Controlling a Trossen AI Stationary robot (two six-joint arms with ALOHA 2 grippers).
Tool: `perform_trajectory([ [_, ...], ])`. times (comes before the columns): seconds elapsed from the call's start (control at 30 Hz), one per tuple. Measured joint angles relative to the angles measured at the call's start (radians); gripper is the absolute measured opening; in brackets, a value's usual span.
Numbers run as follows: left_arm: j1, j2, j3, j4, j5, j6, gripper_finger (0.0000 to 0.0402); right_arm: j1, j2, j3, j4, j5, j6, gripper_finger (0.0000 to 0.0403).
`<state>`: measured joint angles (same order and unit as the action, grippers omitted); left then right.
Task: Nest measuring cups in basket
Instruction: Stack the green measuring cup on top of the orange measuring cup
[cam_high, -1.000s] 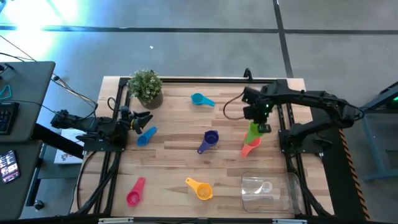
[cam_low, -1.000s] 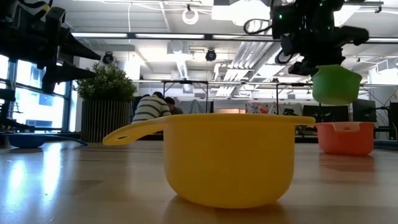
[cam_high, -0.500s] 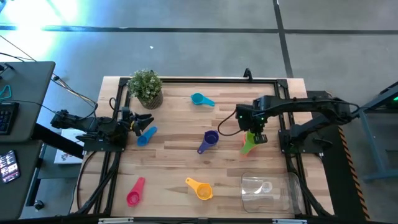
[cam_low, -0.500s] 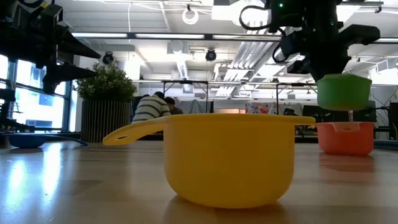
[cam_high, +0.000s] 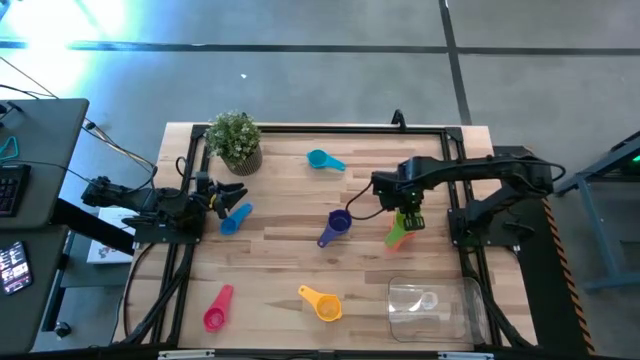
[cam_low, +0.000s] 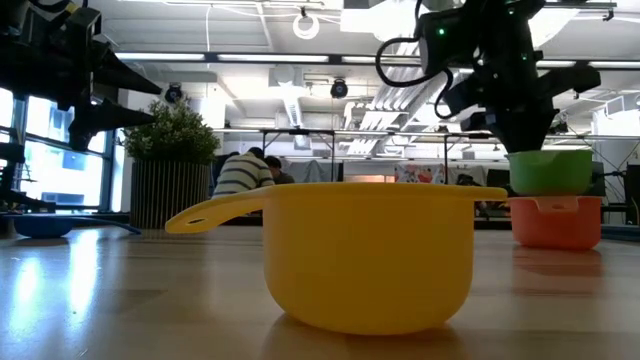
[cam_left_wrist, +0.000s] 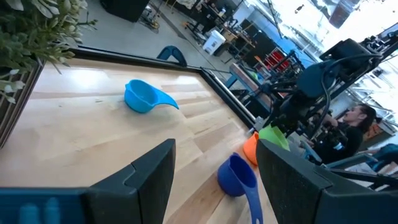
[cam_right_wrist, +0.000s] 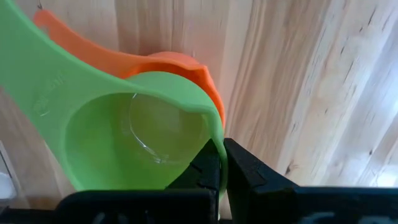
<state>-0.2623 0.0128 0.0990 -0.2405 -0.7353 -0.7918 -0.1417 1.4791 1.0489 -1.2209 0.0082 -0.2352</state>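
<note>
My right gripper (cam_high: 406, 212) points down over the table's right half, shut on a green measuring cup (cam_low: 545, 172). The green cup hangs upright right over a red-orange cup (cam_low: 556, 222) that stands on its bottom on the table. Whether the two cups touch, I cannot tell. At the table's left edge my left gripper (cam_high: 235, 193) waits open and level, high above the table, near a blue cup (cam_high: 235, 218). The clear basket (cam_high: 430, 305) stands at the near right corner. My right gripper grips the green cup's wall at its rim (cam_right_wrist: 214, 134), opposite the handle. One finger (cam_right_wrist: 204, 167) is inside the bowl and the other finger (cam_right_wrist: 247, 169) is outside. The fingers come from above, pointing down. The cup hangs upright with its mouth up.
A teal cup (cam_high: 322, 160) lies at the far middle and a purple cup (cam_high: 337, 225) in the centre. A yellow cup (cam_high: 322, 303) and a pink cup (cam_high: 217, 308) lie near the front edge. A potted plant (cam_high: 236, 140) stands at the far left.
My right gripper has carried the green cup toward the table's near edge, a little to the left, and down. The cup hung a little higher, almost directly over the red-orange cup. It is now directly over that cup, just above its rim, still upright.
</note>
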Motion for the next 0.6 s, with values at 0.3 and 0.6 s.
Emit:
perform_trajectory([
  [0.3, 0.000, 0.000, 0.000, -0.001, 0.000, 0.026, 0.0216, 0.001, 0.002, 0.000, 0.002, -0.001, -0.033, 0.0000],
  [0.6, 0.000, 0.000, 0.000, -0.002, 0.000, 0.030, 0.0216, 0.001, 0.013, 0.000, 0.015, -0.025, -0.036, 0.0000],
])
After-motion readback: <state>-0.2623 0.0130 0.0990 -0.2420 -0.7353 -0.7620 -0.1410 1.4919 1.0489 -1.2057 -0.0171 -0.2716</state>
